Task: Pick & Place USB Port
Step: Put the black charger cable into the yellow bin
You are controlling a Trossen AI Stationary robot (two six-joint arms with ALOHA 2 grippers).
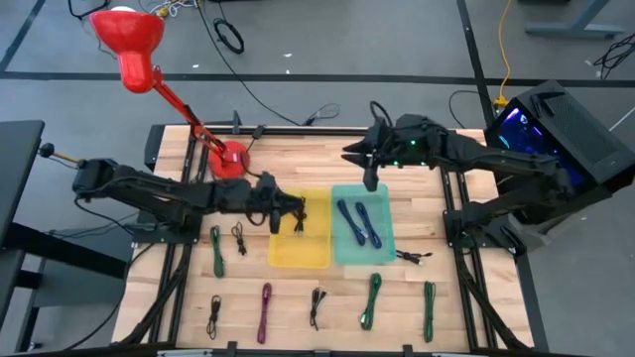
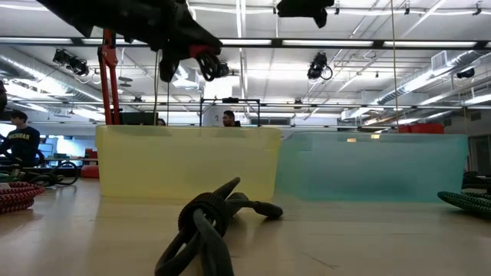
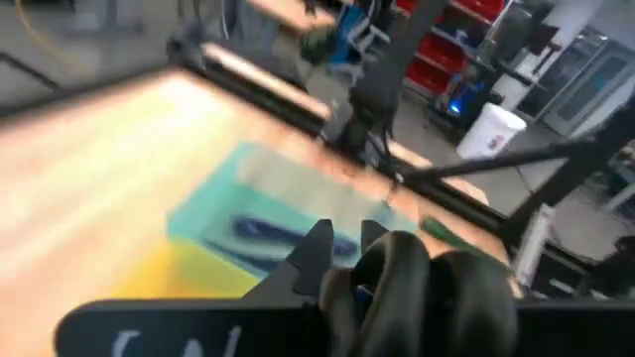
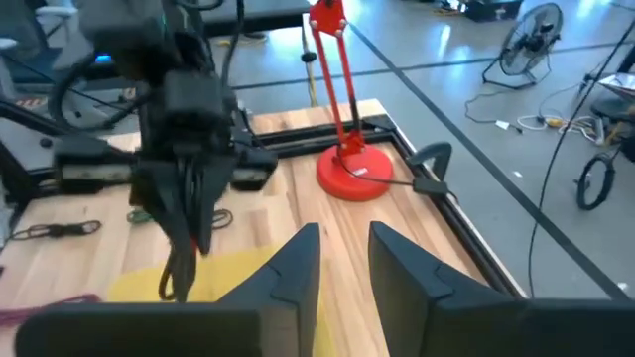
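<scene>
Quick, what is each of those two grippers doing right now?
Left gripper: closed on a black cable, over the yellow bin.
Right gripper: open, empty, above the teal bin.

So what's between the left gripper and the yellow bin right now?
Only the black cable it holds. In the right wrist view the cable dangles from the left gripper down toward the yellow bin, with nothing else in the gap.

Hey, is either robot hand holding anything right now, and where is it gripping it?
The left hand holds a black cable by its upper end, the rest dangling over the yellow bin. The right hand is open and holds nothing.
</scene>
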